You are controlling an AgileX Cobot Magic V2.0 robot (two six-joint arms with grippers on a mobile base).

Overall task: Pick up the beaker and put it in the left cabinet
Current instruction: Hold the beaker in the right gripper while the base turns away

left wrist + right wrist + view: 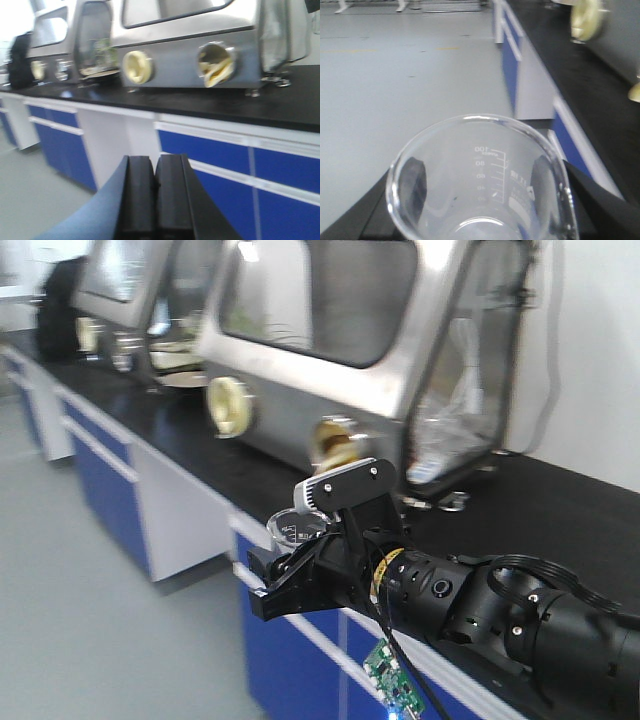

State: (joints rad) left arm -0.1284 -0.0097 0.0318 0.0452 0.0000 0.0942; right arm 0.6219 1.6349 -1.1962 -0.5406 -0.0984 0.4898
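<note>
A pale grey floor (80,640) is seen at the left, bounded by a long laboratory bench (560,500) with a black worktop. Blue cupboard fronts (105,495) with white trim are fitted beneath it. On the worktop a large stainless-steel glove box (280,405) is set, with a dark window above and round yellowish ports (228,405) in its lower face. A second glove box (130,280) is placed farther along, beside a dark shape (60,300) too blurred to identify.

The black right arm (520,615) is extended from the lower right across the front edge of the bench, in front of the cupboards and below the nearer glove box. The right gripper (285,580) is clamped on the beaker (485,185), a clear glass vessel held in the air near the bench's front edge. Its rim is shown just below the wrist camera housing (345,485).

In the right wrist view the dark finger pads (414,186) are seen through the glass on both sides, and white graduations marked 100, 80 and 60 are printed on it. Floor lies beyond the beaker, and the bench passes on the right.

The left gripper (155,200) is clenched, its two black fingers pressed together with nothing between them, and is pointed towards the cupboards. A small green circuit board (392,685) is hung on a cable beneath the right arm.
</note>
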